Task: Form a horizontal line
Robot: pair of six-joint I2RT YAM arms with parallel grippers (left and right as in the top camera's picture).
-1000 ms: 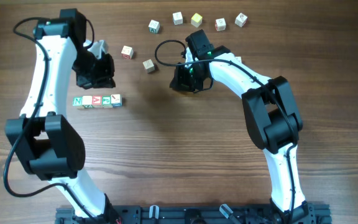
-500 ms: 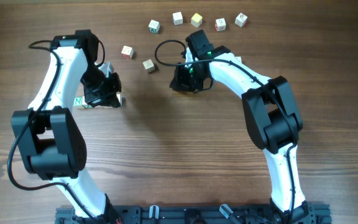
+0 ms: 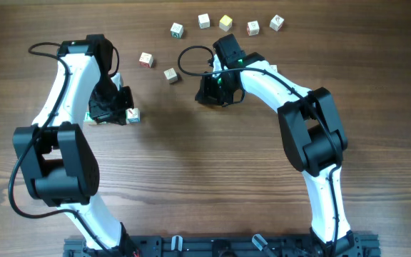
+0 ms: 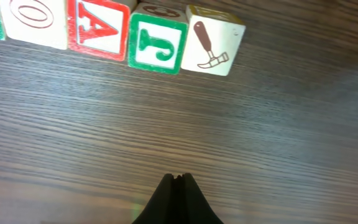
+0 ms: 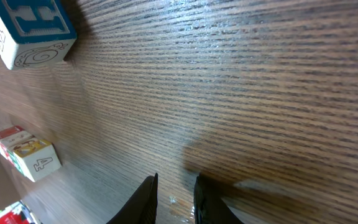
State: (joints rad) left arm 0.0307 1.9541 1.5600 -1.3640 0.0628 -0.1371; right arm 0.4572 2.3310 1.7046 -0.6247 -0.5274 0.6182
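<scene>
Over the last second the left arm has swung nearer. It has brought the left tool [image 3: 111, 107] from the far side of the horizontal line [image 3: 133, 115] to directly over it. From overhead only the row's right end cube and a sliver of green at its left end now show. The right arm has not shifted.

The line lies on the left part of the tabletop [image 3: 205, 178], running left to right. The left wrist view shows faces side by side and touching: a red O, a red A, a green J, then the hammer cube [image 4: 213, 42], turned slightly. The left tool is fully closed and holds nothing, its tips apart from the cubes.

The right tool [image 5: 174, 198], over the far middle, has its jaws a narrow gap apart and empty. Eight loose letter cubes [image 3: 225, 23] lie scattered along the far side.
</scene>
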